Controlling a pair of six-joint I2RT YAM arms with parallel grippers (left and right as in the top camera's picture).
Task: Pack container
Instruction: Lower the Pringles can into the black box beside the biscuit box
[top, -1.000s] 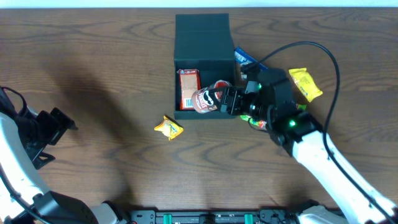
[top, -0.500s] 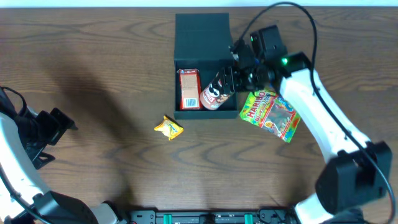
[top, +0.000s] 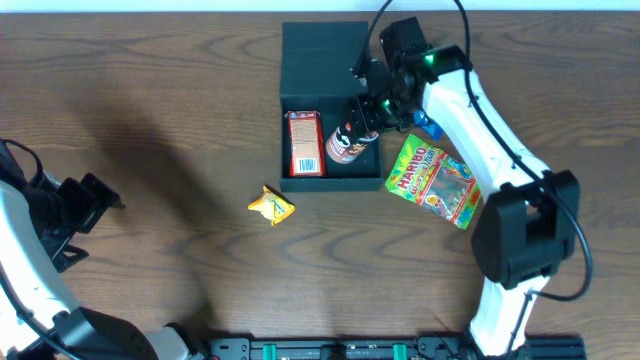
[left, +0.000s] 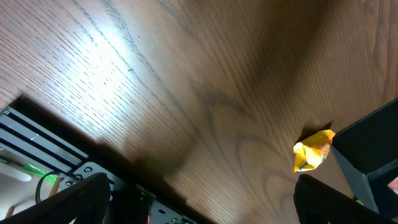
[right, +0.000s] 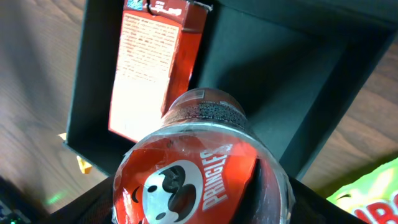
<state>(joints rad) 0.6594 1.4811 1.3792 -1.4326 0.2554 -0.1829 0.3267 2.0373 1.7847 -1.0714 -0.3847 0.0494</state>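
Observation:
The container (top: 322, 60) is a dark square box with its flap lid folded back, at the table's far middle. A red-and-white carton (top: 304, 143) lies along its left side. My right gripper (top: 372, 110) is shut on a red Pringles can (top: 348, 145), holding it tilted over the box's right half. In the right wrist view the can (right: 199, 168) fills the space between the fingers of my right gripper (right: 202, 205), above the container's floor (right: 267, 68) and the carton (right: 155, 68). My left gripper (top: 85, 205) stands open far left, holding nothing.
A Haribo bag (top: 435, 180) lies right of the box. A small yellow packet (top: 272, 205) lies off its front left corner and also shows in the left wrist view (left: 313, 149). A blue packet (top: 428, 125) peeks from under the right arm.
The right arm has swung from the box's front right round to its back right, carrying the can over the box interior. The Haribo bag is now uncovered. The left arm has not moved.

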